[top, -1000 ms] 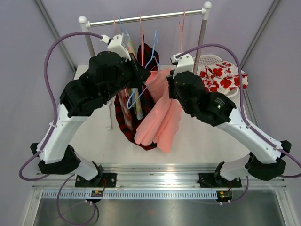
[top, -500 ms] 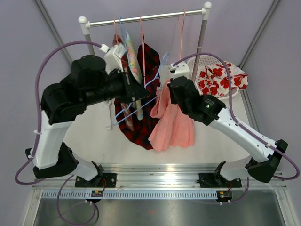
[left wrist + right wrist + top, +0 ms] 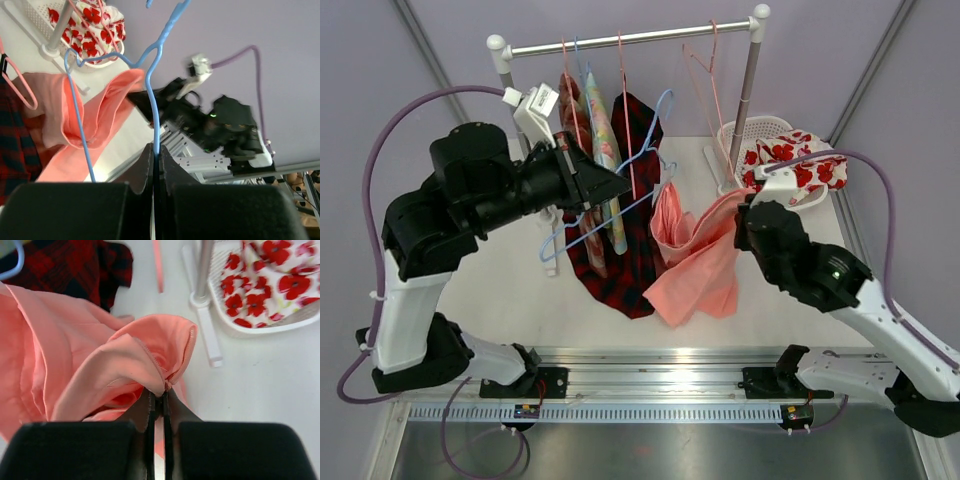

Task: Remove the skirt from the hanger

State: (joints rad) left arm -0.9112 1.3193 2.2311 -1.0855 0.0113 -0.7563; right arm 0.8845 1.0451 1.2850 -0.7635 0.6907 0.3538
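The pink skirt [image 3: 698,262] hangs in mid-air in front of the clothes rack. My right gripper [image 3: 744,207] is shut on its waistband hem, and the right wrist view shows the fabric [image 3: 90,355] bunched in the jaws [image 3: 160,394]. My left gripper [image 3: 620,188] is shut on the wire of the blue hanger [image 3: 610,215] and holds it tilted to the left of the skirt. In the left wrist view the hanger wire [image 3: 155,90] runs up from my jaws [image 3: 156,152], and one hanger arm lies against the skirt [image 3: 107,115]. I cannot tell whether it is still inside the waistband.
The white rack rail [image 3: 630,38] carries a red-black plaid garment [image 3: 620,250], a multicoloured garment [image 3: 603,130] and empty pink hangers [image 3: 705,70]. A white basket [image 3: 752,132] with red-flowered cloth [image 3: 790,155] stands at the right behind the rack post [image 3: 748,95].
My left arm has drawn the blue hanger nearer. My right arm has moved right and nearer with the waistband, and the skirt is pulled to the right.
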